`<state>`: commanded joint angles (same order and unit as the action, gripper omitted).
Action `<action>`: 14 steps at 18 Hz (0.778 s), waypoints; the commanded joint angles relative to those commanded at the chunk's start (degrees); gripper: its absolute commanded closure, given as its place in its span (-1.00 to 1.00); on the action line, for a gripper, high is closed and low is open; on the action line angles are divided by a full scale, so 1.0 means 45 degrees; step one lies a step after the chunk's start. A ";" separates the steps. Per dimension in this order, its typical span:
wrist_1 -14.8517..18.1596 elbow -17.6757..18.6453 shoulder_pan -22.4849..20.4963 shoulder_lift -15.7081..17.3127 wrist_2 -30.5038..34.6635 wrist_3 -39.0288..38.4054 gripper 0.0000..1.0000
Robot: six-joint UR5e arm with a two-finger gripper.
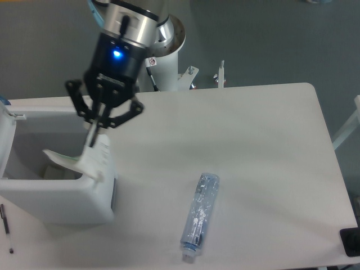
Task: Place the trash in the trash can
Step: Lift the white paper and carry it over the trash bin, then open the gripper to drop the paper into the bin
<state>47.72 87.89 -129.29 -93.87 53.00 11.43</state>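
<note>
Camera view from above, taking in a white bench (253,146) that fills most of the frame, rounded corner at 1 o'clock against a grey floor. Robot arm (132,25) entering from 11 o'clock, silver and black, blue light lit on the wrist. White bin (62,194) at 9 o'clock, boxy with rounded corners, pale grey inside, open top facing up, something pale lying at its bottom, too dim to name. Gripper (94,135) hanging over the bin's right rim, black linkage spread wide above while the jaws stand pinched together on a wrapper (76,160), white and crumpled, trailing down and left from the jaws, partly over the bin's opening and partly across its right wall. Clear bluish bottle (199,216) lying flat on the bench at 6 o'clock, crushed, long axis running from 1 o'clock down to 7 o'clock, white cap at the lower end near the bench's front edge, well apart from both bin and gripper. White metal bracket (205,79) with an upright pin behind the bench's far edge at 12 o'clock. Thin dark pen (7,228) on the bench at 8 o'clock, just left of the bin's front corner. Dark flat corner of something (351,242) at 4 o'clock, cut off by the frame edge.
</note>
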 joint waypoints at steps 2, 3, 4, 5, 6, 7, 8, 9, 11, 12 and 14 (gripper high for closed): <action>0.0000 0.0156 0.0078 0.0000 -0.0020 -0.0020 0.74; 0.0000 0.0292 0.0195 0.0019 -0.0020 -0.0001 0.65; -0.0019 0.0487 0.0254 0.0039 -0.0020 0.0019 0.56; -0.0020 0.0663 0.0293 0.0155 -0.0020 0.0057 0.55; -0.0039 0.0897 0.0313 0.0234 -0.0020 0.0135 0.53; -0.0039 0.0996 0.0313 0.0254 -0.0020 0.0155 0.30; -0.0039 0.0997 0.0313 0.0254 -0.0020 0.0136 0.12; -0.0039 0.0997 0.0313 0.0235 -0.0020 0.0136 -0.01; -0.0039 0.0977 0.0313 0.0234 -0.0020 0.0136 -0.16; -0.0058 0.0919 0.0313 0.0215 -0.0020 0.0136 -0.16; -0.0059 0.0588 0.0274 0.0117 -0.0020 0.0116 -0.16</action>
<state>47.46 90.53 -128.05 -93.34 52.91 11.95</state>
